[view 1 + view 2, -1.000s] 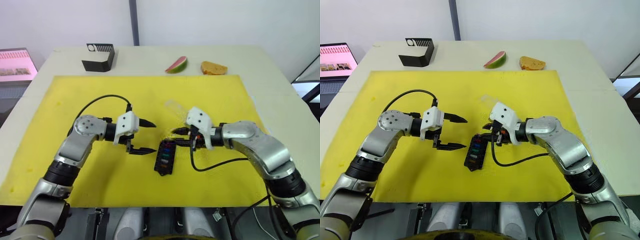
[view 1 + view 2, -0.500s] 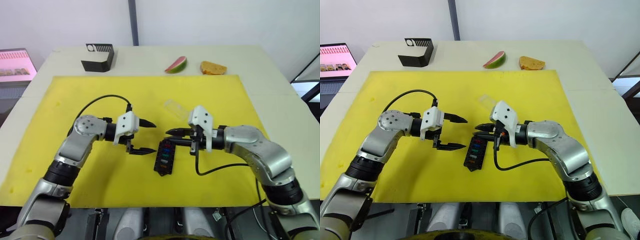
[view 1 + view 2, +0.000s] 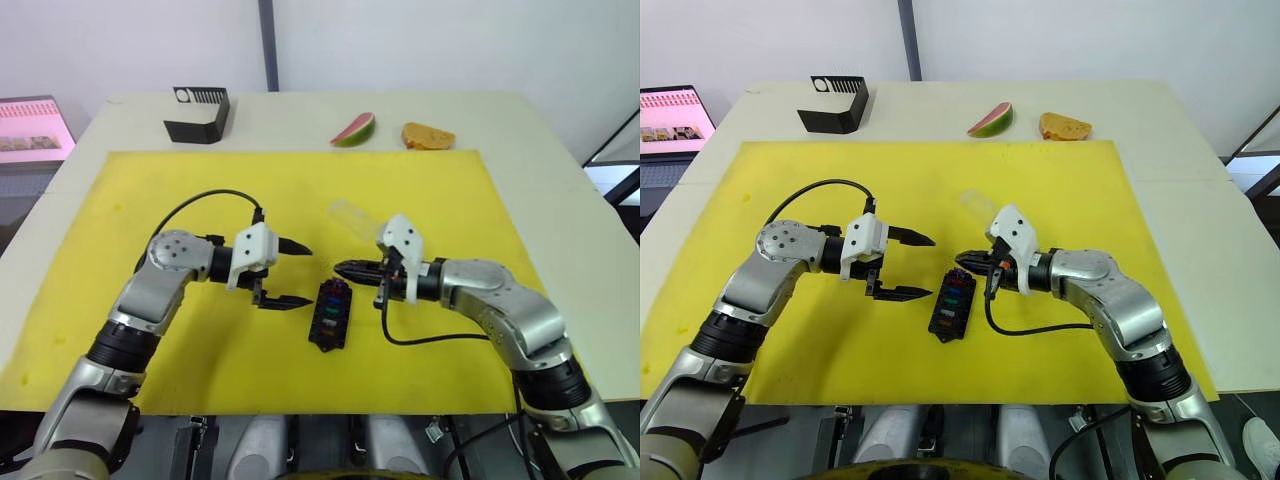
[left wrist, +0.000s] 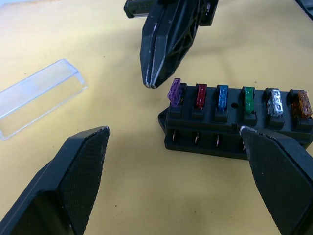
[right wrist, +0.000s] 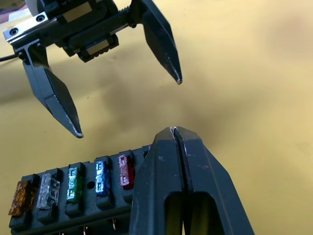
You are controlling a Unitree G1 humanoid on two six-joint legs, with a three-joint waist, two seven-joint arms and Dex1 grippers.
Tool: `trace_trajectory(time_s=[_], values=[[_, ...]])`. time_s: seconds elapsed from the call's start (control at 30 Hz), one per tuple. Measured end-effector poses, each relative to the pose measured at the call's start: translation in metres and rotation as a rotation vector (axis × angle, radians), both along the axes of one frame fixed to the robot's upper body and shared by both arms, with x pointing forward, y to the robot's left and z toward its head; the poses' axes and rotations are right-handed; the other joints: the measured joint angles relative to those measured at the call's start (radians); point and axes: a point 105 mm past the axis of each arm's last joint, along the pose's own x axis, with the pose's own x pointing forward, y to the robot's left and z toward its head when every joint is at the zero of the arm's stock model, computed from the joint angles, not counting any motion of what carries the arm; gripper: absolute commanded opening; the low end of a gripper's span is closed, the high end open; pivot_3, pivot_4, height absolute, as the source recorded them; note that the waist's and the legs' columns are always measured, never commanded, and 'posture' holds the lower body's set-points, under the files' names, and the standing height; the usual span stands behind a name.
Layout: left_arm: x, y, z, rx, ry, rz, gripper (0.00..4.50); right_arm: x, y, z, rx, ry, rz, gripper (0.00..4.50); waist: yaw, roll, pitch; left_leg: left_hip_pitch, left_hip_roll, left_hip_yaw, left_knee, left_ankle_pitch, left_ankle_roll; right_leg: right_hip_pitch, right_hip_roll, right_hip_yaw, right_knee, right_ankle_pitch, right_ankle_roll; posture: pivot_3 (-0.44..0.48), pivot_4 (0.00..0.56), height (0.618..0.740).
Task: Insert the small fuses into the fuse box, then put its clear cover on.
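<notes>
Matt black plastic fuse box point(image 4: 234, 129), translucent glossy small fuses point(image 4: 223, 96), clear glossy plastic clear cover point(image 4: 39, 95), matt yellow mat point(image 3: 200, 190)

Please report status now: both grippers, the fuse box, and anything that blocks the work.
Left gripper open, empty, beside fuse box. Right gripper shut, tips at purple fuse. Six fuses in slots; clear cover off, on mat. Nothing blocking.

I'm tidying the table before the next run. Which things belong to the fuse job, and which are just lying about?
Job: fuse box; fuses seated in it; clear cover.

Lying about: black vented box; watermelon slice; bread; screen.
</notes>
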Motion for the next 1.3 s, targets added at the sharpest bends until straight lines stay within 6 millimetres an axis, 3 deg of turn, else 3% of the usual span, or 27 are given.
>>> trace_trajectory(time_s=[1.3], values=[[-0.0015, 0.0000, -0.0010, 0.000, -0.001, -0.001, 4.50, -0.0032, 0.0025, -0.0077, -0.128, -0.104, 0.058, 0.03, 0.000, 0.000, 0.000, 0.000, 0.000, 0.000, 0.000, 0.000, 0.000, 0.000, 0.000, 0.000, 0.000, 0.000, 0.000, 0.000, 0.150, 0.740]])
